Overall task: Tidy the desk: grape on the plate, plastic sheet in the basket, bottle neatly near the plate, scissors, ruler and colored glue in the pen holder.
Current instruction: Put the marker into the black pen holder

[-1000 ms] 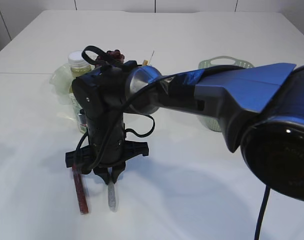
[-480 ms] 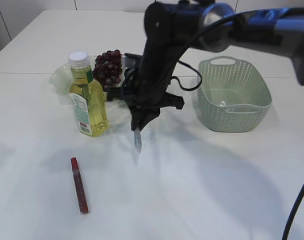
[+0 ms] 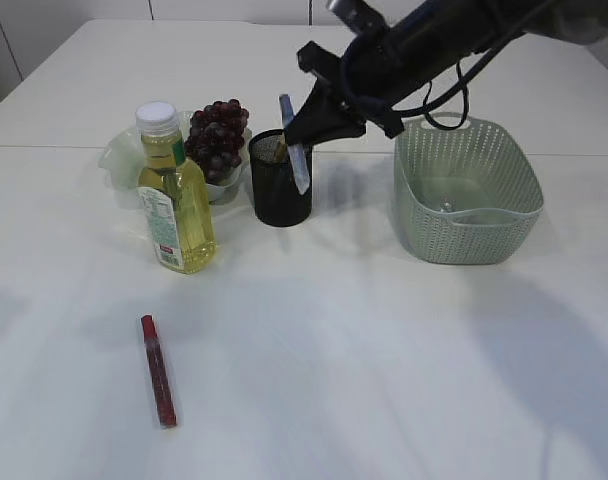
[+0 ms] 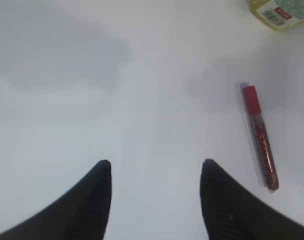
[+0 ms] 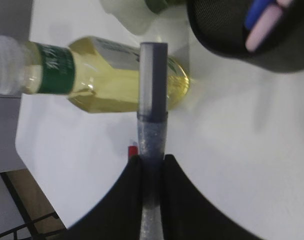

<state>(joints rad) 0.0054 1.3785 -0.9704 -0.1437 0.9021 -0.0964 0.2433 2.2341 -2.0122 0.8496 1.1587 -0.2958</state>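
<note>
My right gripper is shut on a blue-grey glitter glue tube, held tilted over the rim of the black mesh pen holder. In the right wrist view the tube sticks out from the jaws, with the pen holder at top right. A red glitter glue tube lies on the table at front left; the left wrist view shows it to the right of my open, empty left gripper. The yellow bottle stands upright next to the plate holding grapes.
A green basket stands right of the pen holder, with something clear lying inside. Pink and blue items stand in the pen holder. The bottle also shows in the right wrist view. The table is white.
My right arm has lifted the blue-grey glue tube from the front of the table and carried it back and right to the pen holder's rim. The red tube has not moved.
</note>
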